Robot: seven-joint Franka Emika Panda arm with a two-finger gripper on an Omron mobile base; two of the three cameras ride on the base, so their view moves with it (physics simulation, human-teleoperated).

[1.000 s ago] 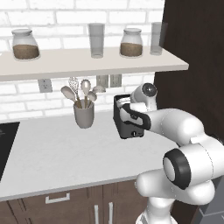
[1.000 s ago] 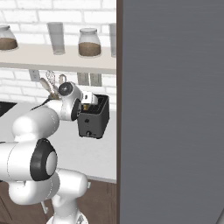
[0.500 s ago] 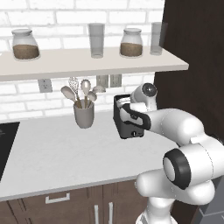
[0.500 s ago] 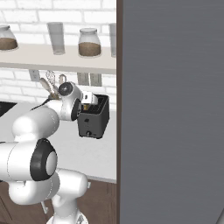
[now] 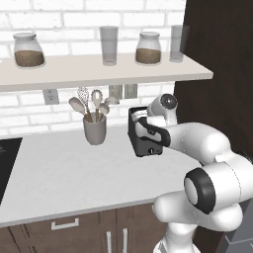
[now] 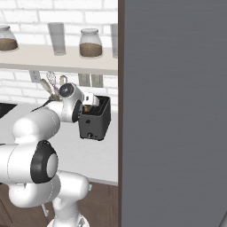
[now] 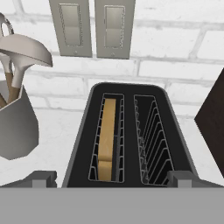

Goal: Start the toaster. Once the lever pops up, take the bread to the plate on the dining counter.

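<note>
bread (image 7: 106,138) in toaster (image 7: 127,131) slot, below open hand (image 7: 111,178).

matt black toaster (image 7: 127,131), wire slot racks, grainy tan bread (image 7: 106,138).

The arm (image 5: 197,143) hides much of the toaster (image 5: 143,148) from the left base view.

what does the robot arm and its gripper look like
The arm is glossy white, built of rounded, bulbous links, with dark round caps at its joints and a black band near the wrist. No cables show. The gripper has two small dark grey, blocky finger tips.
</note>
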